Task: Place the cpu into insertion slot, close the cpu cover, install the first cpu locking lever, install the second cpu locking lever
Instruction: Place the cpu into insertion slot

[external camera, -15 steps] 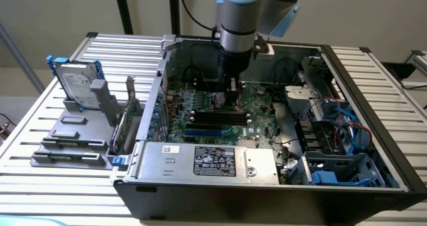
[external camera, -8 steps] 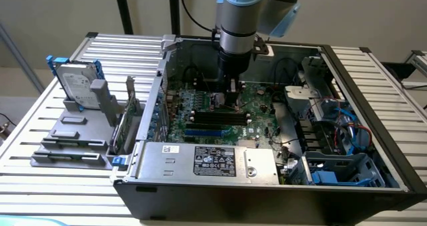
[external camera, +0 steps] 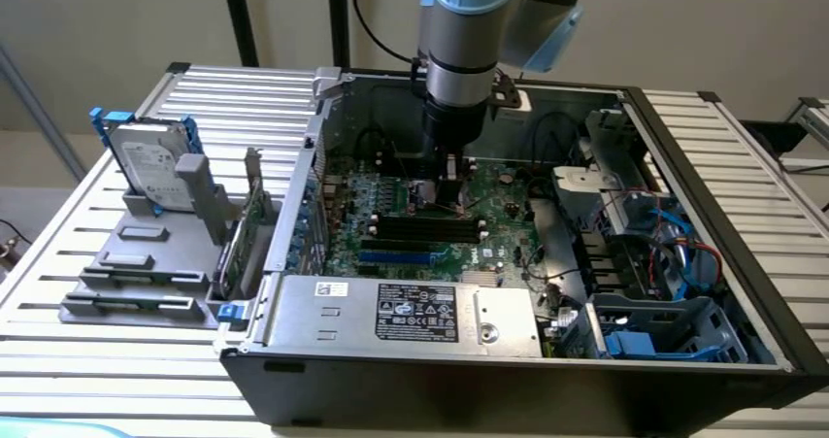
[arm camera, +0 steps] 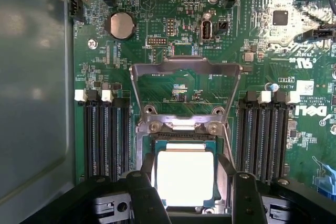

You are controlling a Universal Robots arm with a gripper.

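I read this as step one, placement. The cpu (arm camera: 185,177) sits low centre in the wrist view, between the gripper (arm camera: 186,190) fingers (arm camera: 144,192); whether they clamp it I cannot tell. It lies over the slot (arm camera: 157,148). The cover (arm camera: 185,69) stands open above. Next calls for square, flat seating before release.

In the exterior view, the gripper (external camera: 447,187) hangs inside the open computer case (external camera: 518,380), just above the circuit board (external camera: 499,200) on the case floor; a labelled metal box (external camera: 408,314) lies in front of the board, and a hard drive (external camera: 149,161) stands on the table (external camera: 725,147) to the exterior view's left. In the wrist view, the cpu (arm camera: 185,177) sits in the insertion slot (arm camera: 185,144), between the two fingers (arm camera: 144,195). The cpu cover (arm camera: 186,67) stands swung open beyond the slot, hinged at its edge, with memory strips (arm camera: 105,135) on both sides.
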